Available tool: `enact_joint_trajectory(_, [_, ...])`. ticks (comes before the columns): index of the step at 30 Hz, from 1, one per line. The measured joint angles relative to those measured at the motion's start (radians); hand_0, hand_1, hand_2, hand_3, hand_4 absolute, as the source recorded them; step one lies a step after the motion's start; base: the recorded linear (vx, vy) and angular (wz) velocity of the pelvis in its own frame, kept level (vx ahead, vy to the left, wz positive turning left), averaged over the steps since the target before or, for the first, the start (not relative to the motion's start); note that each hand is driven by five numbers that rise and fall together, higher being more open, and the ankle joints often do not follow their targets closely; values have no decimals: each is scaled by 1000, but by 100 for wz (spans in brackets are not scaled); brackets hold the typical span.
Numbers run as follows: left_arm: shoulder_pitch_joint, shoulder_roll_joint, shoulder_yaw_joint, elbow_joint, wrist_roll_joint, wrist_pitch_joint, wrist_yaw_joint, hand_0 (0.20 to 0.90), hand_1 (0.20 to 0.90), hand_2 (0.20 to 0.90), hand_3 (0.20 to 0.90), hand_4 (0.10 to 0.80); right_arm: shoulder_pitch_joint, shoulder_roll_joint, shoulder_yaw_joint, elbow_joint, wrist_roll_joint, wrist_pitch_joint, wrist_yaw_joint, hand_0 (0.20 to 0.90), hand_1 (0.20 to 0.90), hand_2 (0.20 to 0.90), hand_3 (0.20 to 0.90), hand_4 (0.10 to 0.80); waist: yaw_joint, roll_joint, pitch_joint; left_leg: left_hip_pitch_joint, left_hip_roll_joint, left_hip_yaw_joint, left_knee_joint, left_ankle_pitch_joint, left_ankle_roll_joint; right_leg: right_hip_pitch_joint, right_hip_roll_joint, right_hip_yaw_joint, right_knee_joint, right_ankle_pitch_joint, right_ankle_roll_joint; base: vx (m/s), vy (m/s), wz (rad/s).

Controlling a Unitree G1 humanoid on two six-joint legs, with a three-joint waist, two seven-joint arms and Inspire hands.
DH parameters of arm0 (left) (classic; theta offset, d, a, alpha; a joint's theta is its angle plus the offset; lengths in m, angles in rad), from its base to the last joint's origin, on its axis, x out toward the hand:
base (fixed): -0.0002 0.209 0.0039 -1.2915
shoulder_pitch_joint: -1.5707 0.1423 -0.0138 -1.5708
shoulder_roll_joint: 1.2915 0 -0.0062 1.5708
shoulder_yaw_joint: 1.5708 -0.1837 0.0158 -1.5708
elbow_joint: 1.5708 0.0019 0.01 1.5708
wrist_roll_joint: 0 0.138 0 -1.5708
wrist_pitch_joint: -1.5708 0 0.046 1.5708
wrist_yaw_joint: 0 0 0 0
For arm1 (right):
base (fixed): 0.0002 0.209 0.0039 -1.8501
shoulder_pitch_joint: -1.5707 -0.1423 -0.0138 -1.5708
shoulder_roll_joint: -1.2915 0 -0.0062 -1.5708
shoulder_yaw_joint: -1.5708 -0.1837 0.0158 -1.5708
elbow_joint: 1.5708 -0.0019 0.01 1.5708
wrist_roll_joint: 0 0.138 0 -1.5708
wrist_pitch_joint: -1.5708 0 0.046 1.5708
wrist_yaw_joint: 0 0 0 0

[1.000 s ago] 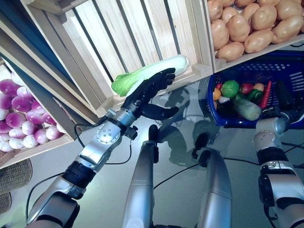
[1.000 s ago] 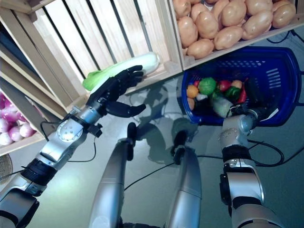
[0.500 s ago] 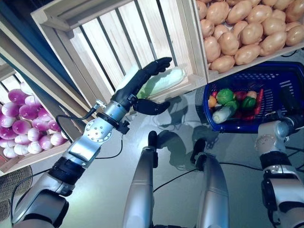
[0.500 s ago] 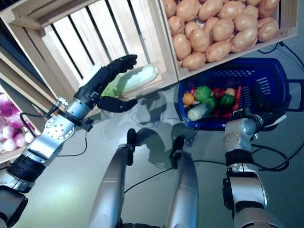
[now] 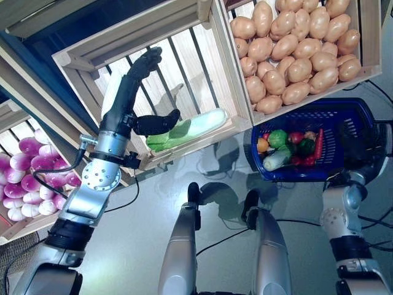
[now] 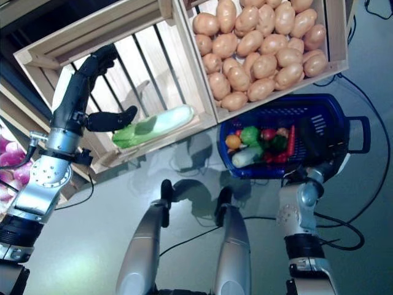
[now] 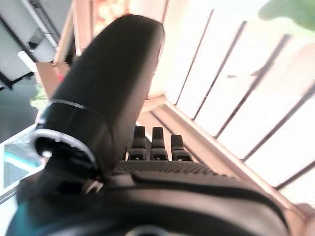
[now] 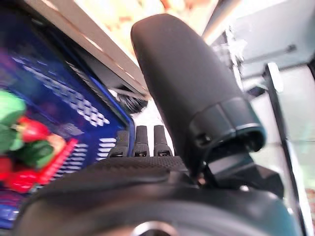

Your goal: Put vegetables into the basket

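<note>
Left hand [image 5: 132,92] spread flat, empty, inside the crate [image 5: 202,24]; cabbage [image 5: 187,129] lies at its 4 o'clock. Right hand's state: cannot tell.

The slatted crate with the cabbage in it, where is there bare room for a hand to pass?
The slatted crate is mostly bare: free slats between the left hand and the wall beside the potatoes, above the cabbage along its lower lip. The potato crate is packed; the basket is crowded on its left side, barer on the right.
</note>
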Motion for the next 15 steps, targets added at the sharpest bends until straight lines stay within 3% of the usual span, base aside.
enact_joint_trajectory(6, [57, -40, 1, 3, 80, 99, 96, 900, 900, 900, 900, 800, 54, 23, 47, -48, -71, 20, 59, 900, 900, 900, 900, 800, -11, -2, 0, -4, 7, 9, -25, 5, -4, -15, 9, 3, -12, 2, 0, 3, 9, -1])
enact_joint_trajectory(15, [54, -54, 1, 60, 89, 143, 111, 900, 900, 900, 900, 800, 44, 23, 54, -89, -73, 21, 82, 900, 900, 900, 900, 800, -20, -2, 0, -2, 14, 21, -32, 9, -11, -18, 15, 4, -17, 2, -2, 0, 0, 0])
